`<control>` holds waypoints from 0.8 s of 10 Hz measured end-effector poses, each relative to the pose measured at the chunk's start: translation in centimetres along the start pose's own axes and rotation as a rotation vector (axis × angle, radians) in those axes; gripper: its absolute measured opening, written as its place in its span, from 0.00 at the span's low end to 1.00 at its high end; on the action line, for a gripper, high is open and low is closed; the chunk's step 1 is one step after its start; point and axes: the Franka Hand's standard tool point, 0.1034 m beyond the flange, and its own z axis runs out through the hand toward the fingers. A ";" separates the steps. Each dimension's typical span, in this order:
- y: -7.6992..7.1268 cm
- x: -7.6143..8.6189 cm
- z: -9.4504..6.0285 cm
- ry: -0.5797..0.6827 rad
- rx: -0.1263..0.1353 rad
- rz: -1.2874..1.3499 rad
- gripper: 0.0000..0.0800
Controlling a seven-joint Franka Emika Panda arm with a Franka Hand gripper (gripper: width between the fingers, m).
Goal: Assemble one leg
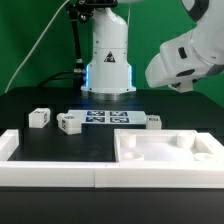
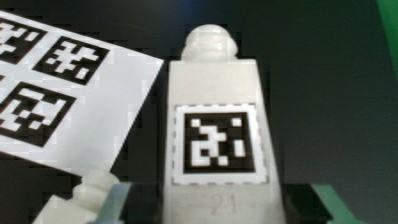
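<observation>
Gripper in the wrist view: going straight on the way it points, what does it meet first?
The leg it grips juts ahead of the gripper, so the leg's tip would arrive first, apparently at the black table beside the marker board; depth is unclear.

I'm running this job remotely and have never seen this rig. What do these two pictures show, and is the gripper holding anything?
The machine is a single robot arm ending in a two-finger gripper. The exterior view is taken off the arm and shows the whole black table. The wrist view is taken from the arm's wrist, looking along the fingers.

On the table are three small white tagged pieces, the flat marker board, which only guides the cameras, and a large white tray-shaped part.

The gripper appears closed on the leg, a white post with its tag facing the wrist camera. The exterior view doesn't show this.
</observation>
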 end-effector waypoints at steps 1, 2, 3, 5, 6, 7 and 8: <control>0.0 0.0 0.0 0.004 0.000 0.000 0.36; 0.1 0.4 -0.3 0.040 -0.004 0.001 0.36; 0.1 0.5 -0.4 0.057 -0.006 0.002 0.36; 0.5 1.6 -1.2 0.228 -0.026 0.009 0.36; 0.8 1.5 -1.3 0.310 -0.039 0.014 0.36; 1.0 1.7 -1.5 0.401 -0.053 0.017 0.36; 1.2 1.7 -1.5 0.458 -0.063 0.020 0.36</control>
